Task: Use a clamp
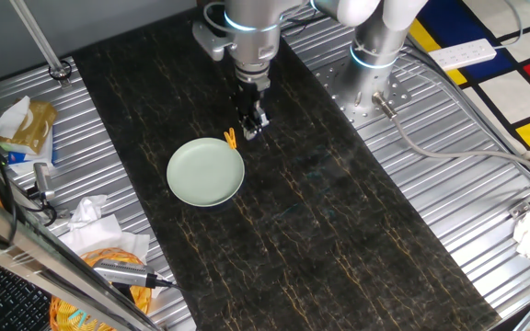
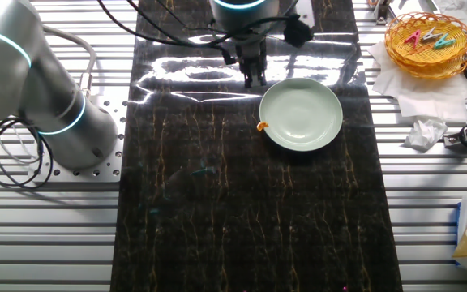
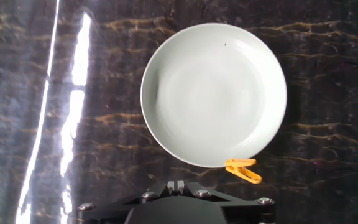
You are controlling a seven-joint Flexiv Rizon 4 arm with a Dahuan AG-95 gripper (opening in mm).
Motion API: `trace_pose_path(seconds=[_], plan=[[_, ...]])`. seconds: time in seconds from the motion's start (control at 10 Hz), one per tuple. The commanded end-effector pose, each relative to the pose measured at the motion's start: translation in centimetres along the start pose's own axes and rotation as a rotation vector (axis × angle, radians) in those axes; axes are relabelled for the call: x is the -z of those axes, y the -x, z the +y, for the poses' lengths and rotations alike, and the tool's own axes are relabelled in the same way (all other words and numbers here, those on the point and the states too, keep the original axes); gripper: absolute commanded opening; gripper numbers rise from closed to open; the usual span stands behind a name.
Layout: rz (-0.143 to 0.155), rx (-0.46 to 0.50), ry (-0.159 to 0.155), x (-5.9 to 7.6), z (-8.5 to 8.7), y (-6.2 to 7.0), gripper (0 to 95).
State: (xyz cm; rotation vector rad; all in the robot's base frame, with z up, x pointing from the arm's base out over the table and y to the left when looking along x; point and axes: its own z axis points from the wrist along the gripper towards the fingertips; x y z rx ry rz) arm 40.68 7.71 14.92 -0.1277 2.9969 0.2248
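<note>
While our gripper (image 1: pixel 254 127) hovers just beside the plate (image 1: pixel 206 172), its fingers are shut together. Our clamp (image 3: pixel 242 170) sits at the plate's rim, seemingly clipped on. Descending off-centre could nudge the plate or knock the clamp loose. Dark tabletop (image 1: pixel 339 230) past the plate leaves ample room.

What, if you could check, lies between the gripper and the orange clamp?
Nothing: in the other fixed view, only bare dark tabletop separates the gripper from the clamp at the plate rim.
</note>
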Motion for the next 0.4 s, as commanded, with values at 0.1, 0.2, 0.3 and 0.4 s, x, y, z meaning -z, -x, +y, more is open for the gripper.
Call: trace_pose_path(seconds=[0.1, 0.2, 0.3, 0.4], plan=[[-0.045, 0.051, -0.032, -0.03, -0.04, 0.0, 0.0], [-0.049, 0.063, -0.033, -0.03, -0.04, 0.0, 0.0], [-0.049, 0.073, -0.034, -0.02, -0.03, -0.01, 0.0], [-0.048, 0.083, -0.035, -0.02, -0.03, -0.01, 0.0]])
